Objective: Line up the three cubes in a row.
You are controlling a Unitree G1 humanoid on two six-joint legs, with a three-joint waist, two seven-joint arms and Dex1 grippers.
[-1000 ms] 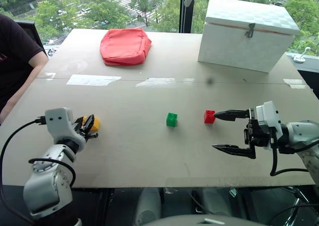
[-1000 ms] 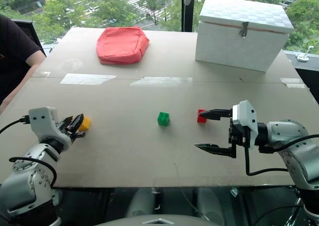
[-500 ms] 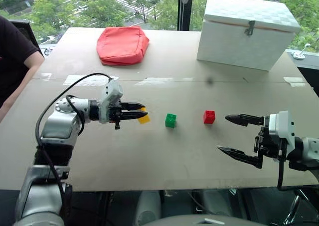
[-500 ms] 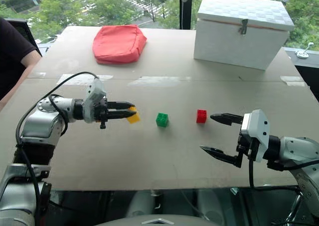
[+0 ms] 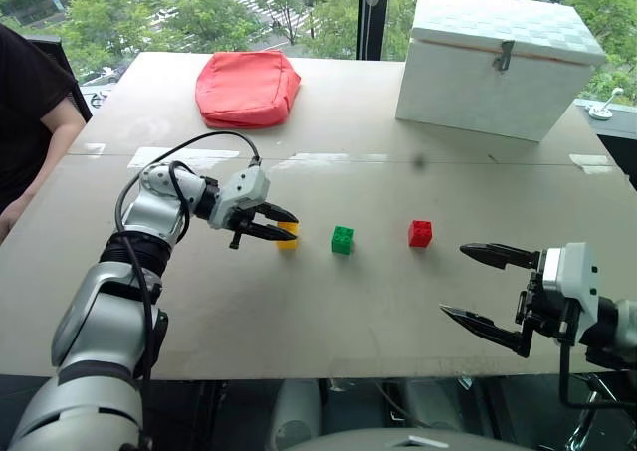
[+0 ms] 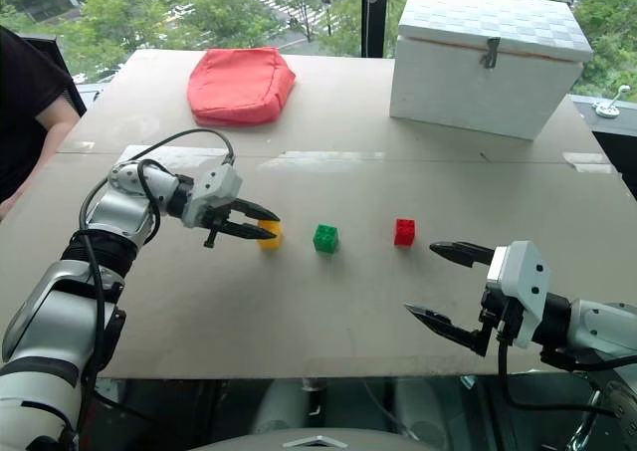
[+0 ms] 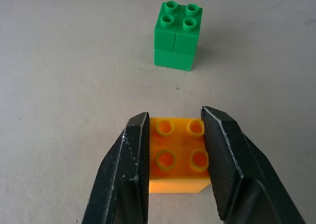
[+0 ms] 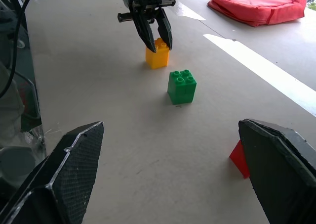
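Left hand (image 7: 170,150) holds yellow cube (image 7: 178,155) left of green cube (image 5: 342,239), pointing toward it; right hand (image 5: 488,289) wide.

On the table (image 5: 299,312) three cubes sit in a row across the middle: the left cube (image 5: 288,235), the middle cube (image 5: 342,239) just to its right, and the right cube (image 5: 419,233) a little farther right. The left gripper (image 5: 282,226) reaches in from the left, its fingers (image 7: 133,155) on either side of the left cube, which rests on the table. The right gripper (image 5: 488,290) hovers nearer the front edge, to the right of the right cube and apart from it. Behind the row, a pouch (image 5: 248,89) lies far left and a box (image 5: 503,63) stands far right. A person (image 5: 30,112) sits at the table's left side
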